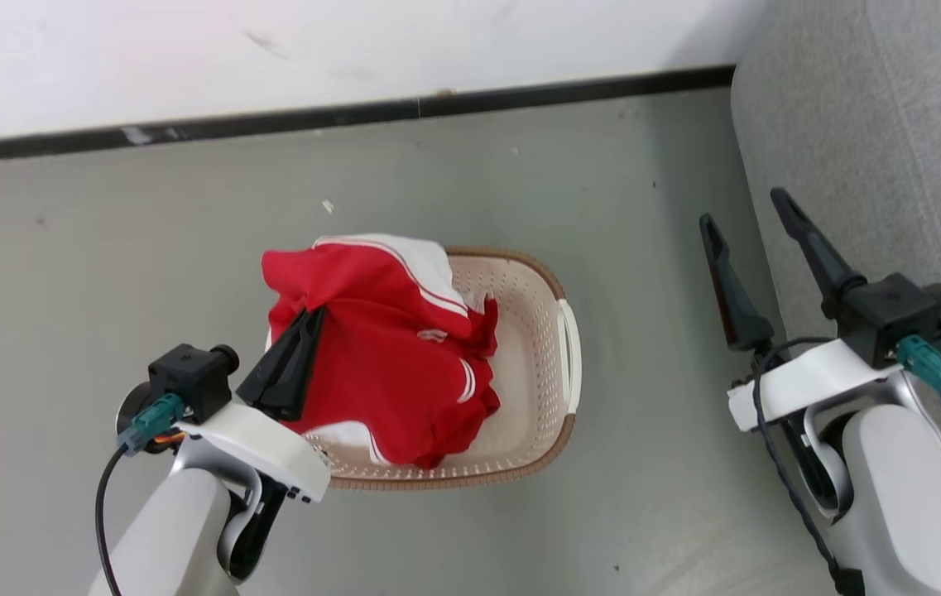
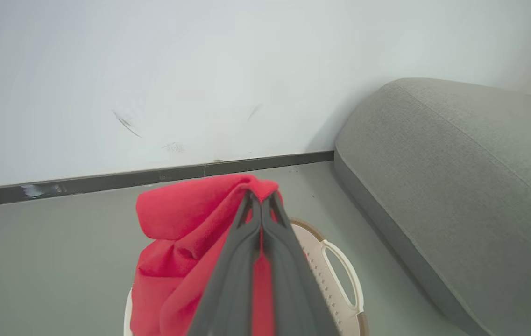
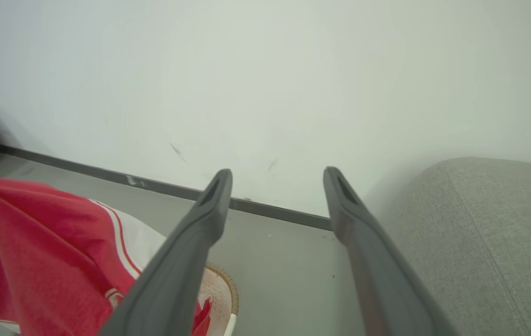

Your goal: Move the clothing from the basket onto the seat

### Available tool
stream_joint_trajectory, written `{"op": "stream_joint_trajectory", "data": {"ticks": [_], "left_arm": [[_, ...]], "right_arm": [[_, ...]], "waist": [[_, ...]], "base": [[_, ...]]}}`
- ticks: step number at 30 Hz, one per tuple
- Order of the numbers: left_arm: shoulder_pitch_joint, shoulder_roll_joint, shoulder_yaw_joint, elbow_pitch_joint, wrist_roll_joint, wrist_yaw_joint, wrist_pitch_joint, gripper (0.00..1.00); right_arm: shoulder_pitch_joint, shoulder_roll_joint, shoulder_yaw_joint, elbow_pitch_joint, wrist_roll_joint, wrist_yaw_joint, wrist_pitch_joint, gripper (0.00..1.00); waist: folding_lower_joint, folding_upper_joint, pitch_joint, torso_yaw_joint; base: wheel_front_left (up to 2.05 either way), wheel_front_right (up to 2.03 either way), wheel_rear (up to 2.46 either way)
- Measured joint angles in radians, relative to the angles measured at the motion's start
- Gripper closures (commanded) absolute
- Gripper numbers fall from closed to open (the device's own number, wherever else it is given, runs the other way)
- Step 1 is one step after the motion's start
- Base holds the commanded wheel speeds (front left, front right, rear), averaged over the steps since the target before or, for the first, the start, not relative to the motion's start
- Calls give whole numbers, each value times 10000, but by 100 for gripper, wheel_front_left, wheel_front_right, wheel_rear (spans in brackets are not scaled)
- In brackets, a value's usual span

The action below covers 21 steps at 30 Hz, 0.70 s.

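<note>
Left gripper (image 1: 314,316), fingers pressed together, is clamped on a fold of the red clothing (image 1: 391,356). The garment hangs bunched from that pinch over the basket (image 1: 538,364), with its lower folds drooping over the perforated bowl. The gripped fold lies at the clothing's left side; the white stripes and trim face the wall (image 1: 354,50). The basket stands on the grey floor (image 1: 189,207), one white handle turned toward the seat (image 1: 876,124). Right gripper (image 1: 745,209), fingers spread wide and empty, hovers beside the seat's rounded edge, well apart from the clothing.
</note>
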Motion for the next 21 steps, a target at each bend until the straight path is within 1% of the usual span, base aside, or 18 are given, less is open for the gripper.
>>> {"op": "stream_joint_trajectory", "data": {"ticks": [13, 21], "left_arm": [[1145, -8, 96, -616, -242, 8, 0, 100], [1732, -6, 146, -1097, -313, 186, 0, 100]], "right_arm": [[982, 2, 288, 391, -2, 0, 0, 0], [1477, 4, 476, 523, -19, 0, 0, 0]], "waist": [[0, 0, -1598, 261], [0, 0, -2442, 415]], "base": [[0, 0, 0], [0, 0, 0]]}}
